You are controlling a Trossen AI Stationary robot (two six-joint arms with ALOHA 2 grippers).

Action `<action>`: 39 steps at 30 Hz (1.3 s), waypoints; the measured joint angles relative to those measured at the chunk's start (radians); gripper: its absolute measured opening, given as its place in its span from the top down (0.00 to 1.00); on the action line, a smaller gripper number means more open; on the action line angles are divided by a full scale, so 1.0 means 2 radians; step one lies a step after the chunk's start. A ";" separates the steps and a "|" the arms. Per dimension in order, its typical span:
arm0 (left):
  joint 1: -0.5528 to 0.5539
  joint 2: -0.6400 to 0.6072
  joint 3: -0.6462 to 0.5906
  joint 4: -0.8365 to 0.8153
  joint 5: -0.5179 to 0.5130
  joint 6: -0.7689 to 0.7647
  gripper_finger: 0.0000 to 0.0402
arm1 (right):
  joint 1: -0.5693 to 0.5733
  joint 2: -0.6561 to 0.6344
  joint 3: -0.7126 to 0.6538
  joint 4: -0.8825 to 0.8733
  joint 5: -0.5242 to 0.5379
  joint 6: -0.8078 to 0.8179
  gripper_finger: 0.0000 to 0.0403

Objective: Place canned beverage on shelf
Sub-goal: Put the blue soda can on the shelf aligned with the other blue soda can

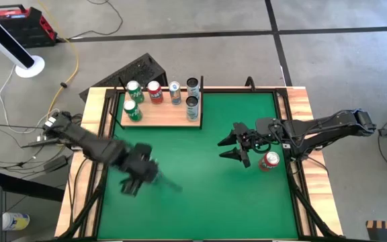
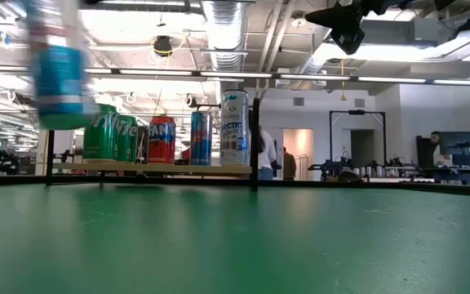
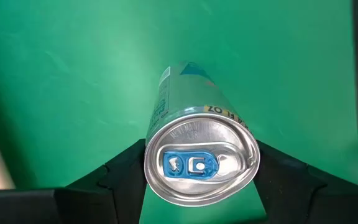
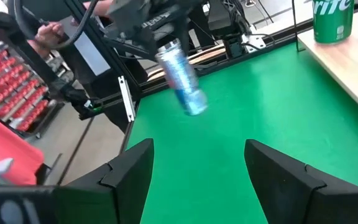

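Fingers of the left gripper [image 3: 201, 180] pinched a can [image 3: 194, 146] above the mat [image 1: 200, 175], ready for the shelf [image 1: 163, 114]. Right gripper [image 1: 232, 146] waited, fingers spread.

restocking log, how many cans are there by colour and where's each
green cans, on the shelf: 2
red cans: 2, one on shelf, one on the mat
blue-silver cans: 2, one on shelf, one held in left gripper
dark cans, on shelf: 2
total: 8

A blue-and-silver can [image 3: 199, 158] hangs tilted above the green mat at about eight o'clock. The pale wooden shelf [image 1: 161, 114] lies at eleven o'clock, carrying six upright cans.
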State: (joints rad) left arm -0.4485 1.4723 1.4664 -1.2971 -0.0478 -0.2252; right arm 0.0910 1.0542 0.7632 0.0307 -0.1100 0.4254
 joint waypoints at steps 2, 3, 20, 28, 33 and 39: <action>0.046 0.000 0.010 0.002 -0.004 0.022 0.42 | 0.000 -0.002 0.000 -0.001 0.000 0.012 0.32; 0.070 0.000 0.014 0.002 -0.009 0.032 0.42 | 0.000 -0.004 0.000 0.000 0.000 0.019 0.32; 0.407 0.001 0.025 0.081 0.015 0.170 0.42 | -0.036 -0.005 0.000 0.009 0.002 0.023 0.32; 0.478 0.050 0.055 0.084 0.031 0.239 0.42 | -0.075 -0.002 0.000 0.020 0.018 0.049 0.32; 0.477 0.114 0.127 -0.003 0.026 0.282 0.42 | -0.083 -0.002 0.000 0.021 0.017 0.062 0.32; 0.478 0.152 0.175 -0.011 0.019 0.318 0.42 | -0.079 -0.002 0.000 0.019 0.017 0.062 0.32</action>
State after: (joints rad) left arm 0.5072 1.7758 1.8155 -1.3187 -0.0094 0.4112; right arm -0.0670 1.0502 0.7635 0.0694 -0.0757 0.5503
